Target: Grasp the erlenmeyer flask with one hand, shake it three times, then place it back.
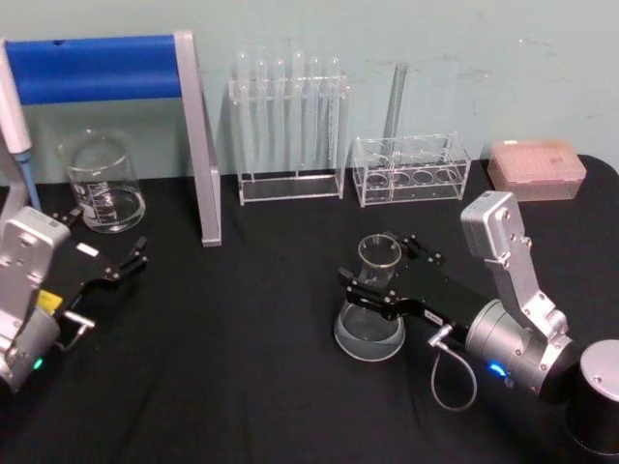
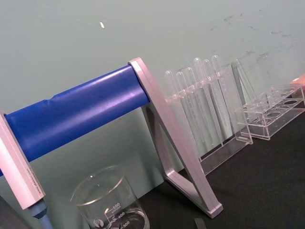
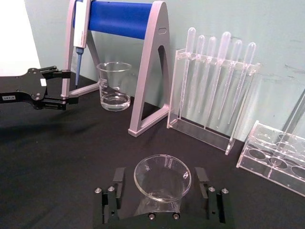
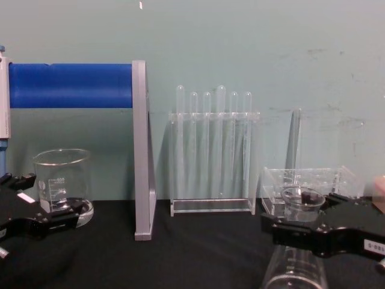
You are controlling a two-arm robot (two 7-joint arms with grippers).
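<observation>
Overhead, we see the erlenmeyer flask standing on the black counter; our right wrist view shows its rim between the right claw fingers, spread apart beside the neck.

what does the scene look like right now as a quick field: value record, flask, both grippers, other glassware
flask: erlenmeyer flask upright, base on the black table
right gripper: right gripper at the flask's neck, a finger either side; contact unclear
left gripper: left gripper open, holding nothing, near the beaker
stand: blue-barred pipette stand over the beaker
racks: test tube rack and a low clear rack along the wall
flask contents: cannot tell
</observation>
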